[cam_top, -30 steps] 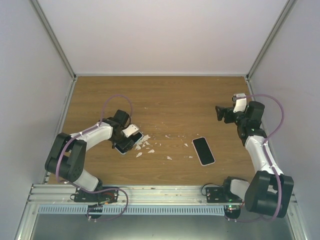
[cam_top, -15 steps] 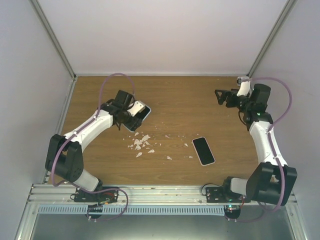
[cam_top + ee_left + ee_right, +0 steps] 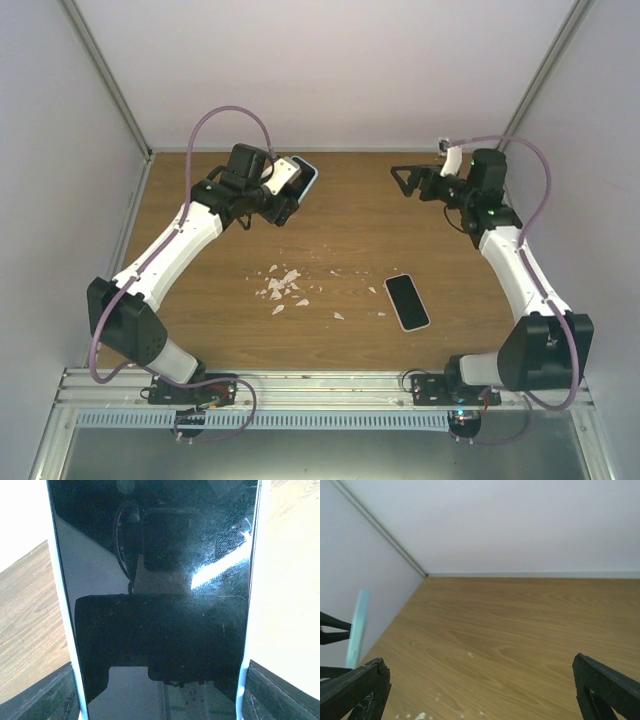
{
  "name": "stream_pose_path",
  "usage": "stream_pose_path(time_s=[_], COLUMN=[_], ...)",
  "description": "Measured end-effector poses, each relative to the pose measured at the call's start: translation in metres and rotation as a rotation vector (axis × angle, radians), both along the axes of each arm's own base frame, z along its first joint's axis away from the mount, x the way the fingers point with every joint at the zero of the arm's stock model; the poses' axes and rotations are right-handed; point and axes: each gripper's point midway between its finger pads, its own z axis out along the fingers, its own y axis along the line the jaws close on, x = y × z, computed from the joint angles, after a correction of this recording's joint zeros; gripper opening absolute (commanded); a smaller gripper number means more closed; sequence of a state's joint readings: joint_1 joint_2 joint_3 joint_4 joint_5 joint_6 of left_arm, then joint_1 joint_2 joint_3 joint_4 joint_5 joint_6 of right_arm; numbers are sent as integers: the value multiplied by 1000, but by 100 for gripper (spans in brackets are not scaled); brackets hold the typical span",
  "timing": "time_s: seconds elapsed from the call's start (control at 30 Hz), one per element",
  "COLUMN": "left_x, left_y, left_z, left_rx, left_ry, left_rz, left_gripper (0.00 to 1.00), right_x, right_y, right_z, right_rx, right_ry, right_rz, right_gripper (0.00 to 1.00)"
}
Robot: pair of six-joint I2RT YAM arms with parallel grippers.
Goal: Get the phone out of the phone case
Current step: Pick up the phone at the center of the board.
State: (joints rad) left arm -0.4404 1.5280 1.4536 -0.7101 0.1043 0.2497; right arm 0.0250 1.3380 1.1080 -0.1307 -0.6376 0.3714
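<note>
Wood table [image 3: 350,230]: left end effector [image 3: 288,195] grasping cased phone [image 3: 160,605] aloft; right end effector [image 3: 403,182] released

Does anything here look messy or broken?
Yes: white scraps lie scattered on the table, left of the flat phone, like broken-off bits; from what, I cannot tell. The cased phone in the left pincer looks intact.

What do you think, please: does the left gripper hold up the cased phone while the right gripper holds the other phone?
No: the left gripper holds up the cased phone, but the right gripper is open and empty; the top external view shows the other phone lying on the table.
</note>
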Motion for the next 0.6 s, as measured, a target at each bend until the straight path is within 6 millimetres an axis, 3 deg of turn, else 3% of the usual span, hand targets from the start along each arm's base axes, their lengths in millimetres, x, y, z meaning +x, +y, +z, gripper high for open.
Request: stream_pose_path(time_s=[0.23, 0.43, 0.6], left_x=[-3, -4, -9], left_y=[-7, -10, -18], left_z=[14, 33, 38], left_rx=[-34, -69, -78], left_ry=[-9, -38, -46], left_rz=[0, 6, -5], left_gripper=[60, 57, 56], right_x=[1, -3, -3], right_y=[51, 93, 117], right_z=[31, 36, 37], right_rx=[66, 120, 154], right_ry=[-42, -15, 23], right_rz=[114, 204, 252], right_gripper=[99, 100, 97])
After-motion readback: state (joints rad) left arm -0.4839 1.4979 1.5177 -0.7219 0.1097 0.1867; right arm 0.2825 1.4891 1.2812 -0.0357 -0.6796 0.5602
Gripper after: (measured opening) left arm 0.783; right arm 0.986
